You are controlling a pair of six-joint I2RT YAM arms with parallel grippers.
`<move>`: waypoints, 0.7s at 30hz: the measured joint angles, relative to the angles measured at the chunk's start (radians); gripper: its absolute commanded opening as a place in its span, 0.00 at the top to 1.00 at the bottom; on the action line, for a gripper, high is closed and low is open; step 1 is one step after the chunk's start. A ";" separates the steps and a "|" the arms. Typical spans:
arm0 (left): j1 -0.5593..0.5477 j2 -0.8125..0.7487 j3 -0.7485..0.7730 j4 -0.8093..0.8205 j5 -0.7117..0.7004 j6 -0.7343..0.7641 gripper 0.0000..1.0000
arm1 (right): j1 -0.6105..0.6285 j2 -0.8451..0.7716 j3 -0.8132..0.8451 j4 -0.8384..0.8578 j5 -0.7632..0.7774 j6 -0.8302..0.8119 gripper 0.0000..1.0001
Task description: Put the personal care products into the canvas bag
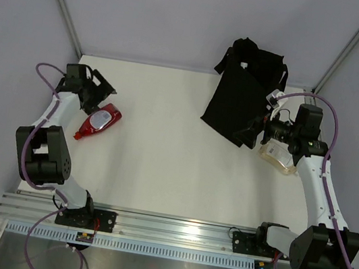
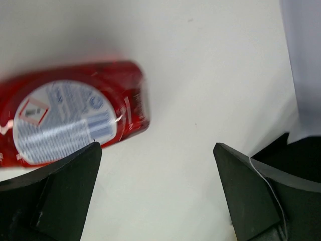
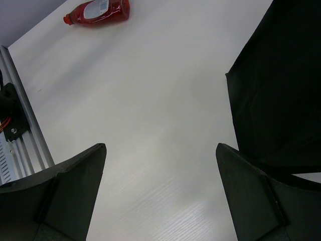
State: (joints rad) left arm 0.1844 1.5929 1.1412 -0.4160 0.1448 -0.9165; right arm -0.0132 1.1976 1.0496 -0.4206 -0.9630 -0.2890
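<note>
Here's the left end effector (image 1: 104,93), hovering with its jaws spread wide and nothing between them; the red bottle (image 1: 99,122) lies flat on the desk (image 1: 161,166) just to its near side, long axis on a diagonal, cap toward the near-left, broad base toward the fingers; in the left wrist view the bottle sits off to one side, its base by one finger rather than in the gap, so I'd say a sideways shift is needed before closing; the right end effector (image 1: 257,130), also spread and empty, hangs beside the black canvas bag (image 1: 240,96) at far right; a clear beige bottle (image 1: 278,157) lies under that wrist; the left arm is plainly nearer the red one
</note>
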 measured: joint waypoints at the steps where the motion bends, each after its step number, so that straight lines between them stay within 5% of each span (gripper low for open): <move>1: 0.000 0.000 0.026 0.011 0.014 0.114 0.01 | 0.000 0.000 -0.002 0.003 0.000 -0.002 0.01; 9: -0.042 -0.013 0.004 0.037 -0.099 0.822 0.01 | -0.005 0.000 -0.007 0.006 0.000 -0.008 0.01; 21: -0.085 0.137 0.029 0.068 -0.191 1.259 0.06 | -0.021 -0.011 -0.024 0.014 -0.019 -0.007 0.01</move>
State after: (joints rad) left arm 0.0998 1.7298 1.1702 -0.3485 -0.0460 0.3428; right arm -0.0345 1.1866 1.0252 -0.4061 -0.9817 -0.2962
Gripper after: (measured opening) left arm 0.946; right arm 0.993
